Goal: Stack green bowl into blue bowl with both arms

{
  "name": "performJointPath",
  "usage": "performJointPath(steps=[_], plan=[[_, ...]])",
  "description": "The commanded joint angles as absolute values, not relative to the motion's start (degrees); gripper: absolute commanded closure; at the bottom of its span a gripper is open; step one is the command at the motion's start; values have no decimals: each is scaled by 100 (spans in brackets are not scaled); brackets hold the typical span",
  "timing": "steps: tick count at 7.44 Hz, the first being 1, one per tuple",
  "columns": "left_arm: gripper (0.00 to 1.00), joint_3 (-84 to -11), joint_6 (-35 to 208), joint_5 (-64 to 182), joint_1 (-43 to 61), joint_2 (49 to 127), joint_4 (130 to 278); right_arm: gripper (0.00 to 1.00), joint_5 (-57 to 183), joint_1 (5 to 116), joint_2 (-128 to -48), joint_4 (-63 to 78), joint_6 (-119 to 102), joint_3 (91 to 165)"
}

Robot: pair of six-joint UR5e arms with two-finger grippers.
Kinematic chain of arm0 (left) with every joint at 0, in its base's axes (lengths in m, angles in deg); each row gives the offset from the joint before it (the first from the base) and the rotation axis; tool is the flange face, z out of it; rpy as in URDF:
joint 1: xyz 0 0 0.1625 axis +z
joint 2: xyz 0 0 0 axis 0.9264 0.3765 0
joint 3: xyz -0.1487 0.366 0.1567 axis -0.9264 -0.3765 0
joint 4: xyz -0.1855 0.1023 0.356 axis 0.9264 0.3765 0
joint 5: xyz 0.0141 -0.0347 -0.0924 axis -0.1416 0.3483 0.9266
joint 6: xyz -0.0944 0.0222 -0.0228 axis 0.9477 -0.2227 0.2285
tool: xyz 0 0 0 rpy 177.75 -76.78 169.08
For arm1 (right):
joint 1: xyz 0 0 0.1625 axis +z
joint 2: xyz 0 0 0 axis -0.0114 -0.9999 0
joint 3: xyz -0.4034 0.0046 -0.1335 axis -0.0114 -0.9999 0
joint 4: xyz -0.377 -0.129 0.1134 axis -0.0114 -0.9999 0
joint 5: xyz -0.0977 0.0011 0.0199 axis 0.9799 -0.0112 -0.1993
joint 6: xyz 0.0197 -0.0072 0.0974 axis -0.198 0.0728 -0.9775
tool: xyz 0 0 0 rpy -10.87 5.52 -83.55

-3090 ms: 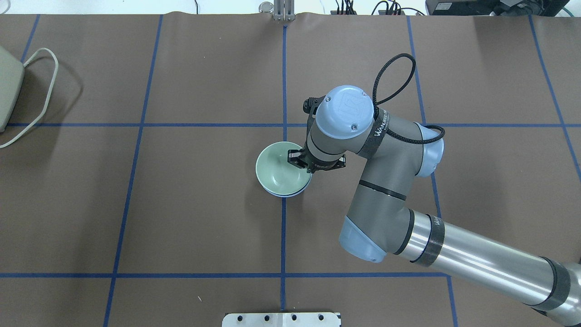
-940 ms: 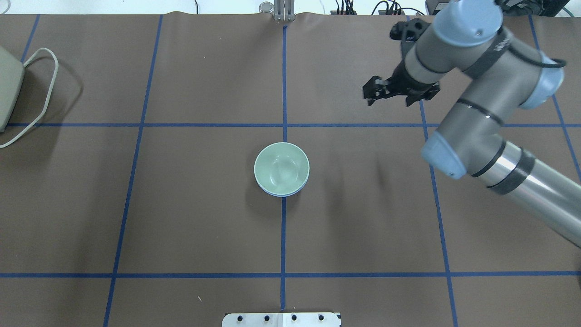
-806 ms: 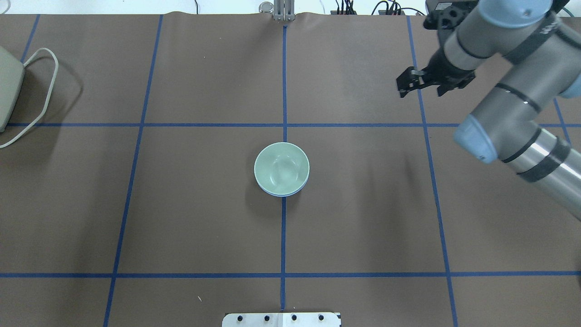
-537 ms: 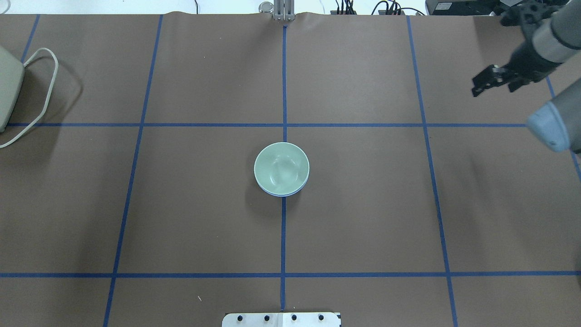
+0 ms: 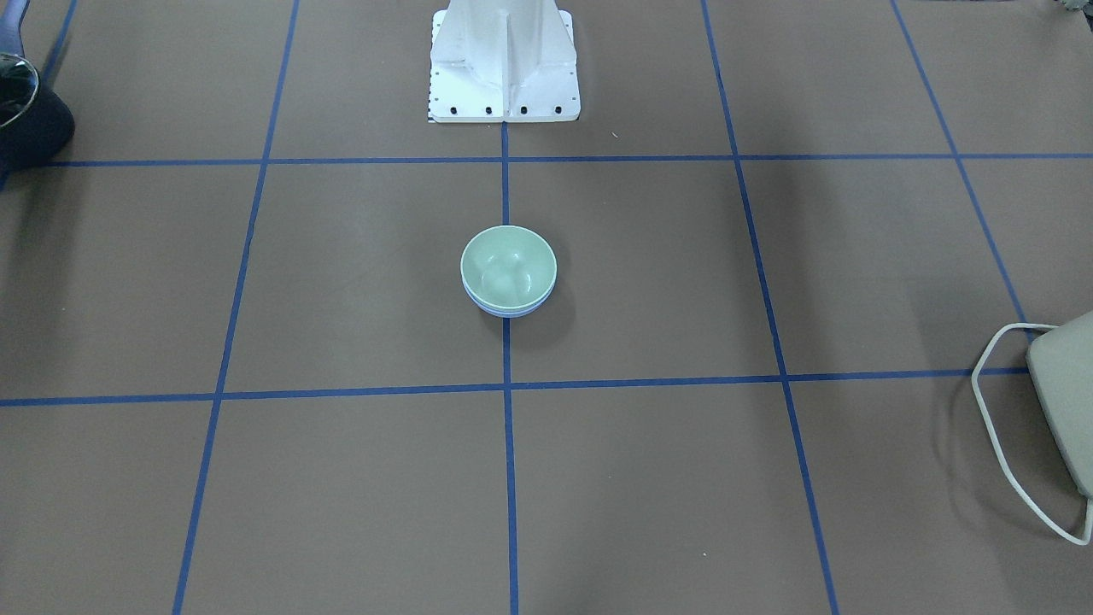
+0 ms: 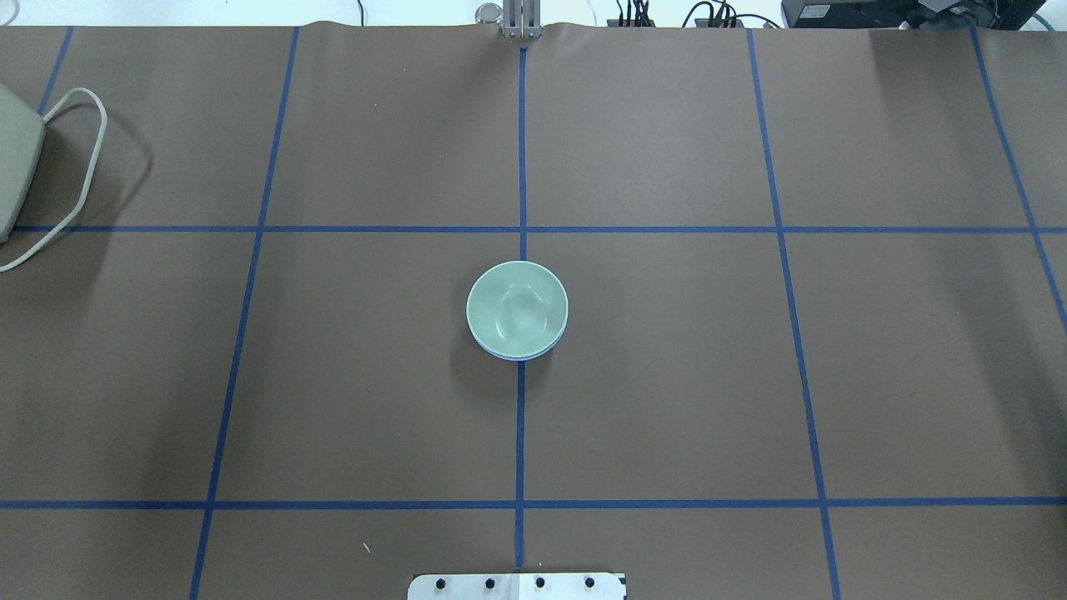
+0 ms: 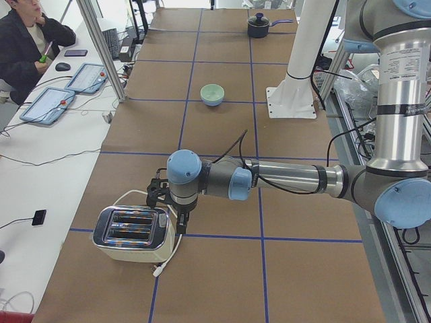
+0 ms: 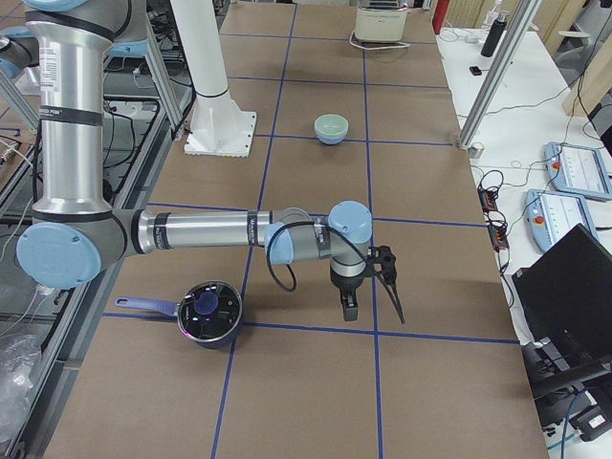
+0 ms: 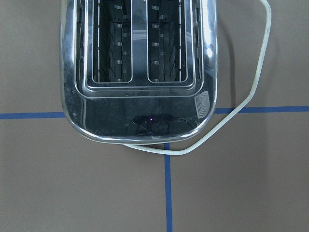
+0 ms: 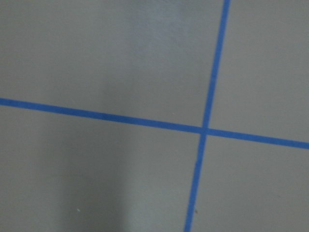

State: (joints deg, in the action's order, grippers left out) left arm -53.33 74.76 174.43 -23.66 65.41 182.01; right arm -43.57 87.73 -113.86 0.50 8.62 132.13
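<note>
The green bowl (image 6: 517, 307) sits nested inside the blue bowl (image 6: 511, 357) at the table's middle; only the blue bowl's rim shows beneath it. The stack also shows in the front view, green bowl (image 5: 508, 265) in blue bowl (image 5: 509, 312). Neither gripper touches the bowls. My left gripper (image 7: 168, 212) hangs over the toaster at the table's left end, far from the bowls. My right gripper (image 8: 373, 304) hangs over the bare mat at the right end. Both show only in the side views, so I cannot tell whether they are open or shut.
A chrome toaster (image 9: 137, 67) with a white cord lies under the left wrist. A black pot (image 8: 208, 311) with a blue handle stands near the right arm. The white pedestal (image 5: 504, 60) stands at the robot's side of the table.
My right gripper let go of the green bowl, rose, swung away to the right and left the overhead view. The bowls have stayed stacked and still.
</note>
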Motion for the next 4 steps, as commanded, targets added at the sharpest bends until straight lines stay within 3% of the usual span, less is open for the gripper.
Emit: performJointPath(steps=[1,4], plan=[[2,-5339,7495,17436,-2361,6546,18185,0,-4316,9223,-11736,-334,1331,13197],[2,-5296,7521,17523,-2387,6433,18219,0,-4315,9241,-11754,-398,1288,13188]])
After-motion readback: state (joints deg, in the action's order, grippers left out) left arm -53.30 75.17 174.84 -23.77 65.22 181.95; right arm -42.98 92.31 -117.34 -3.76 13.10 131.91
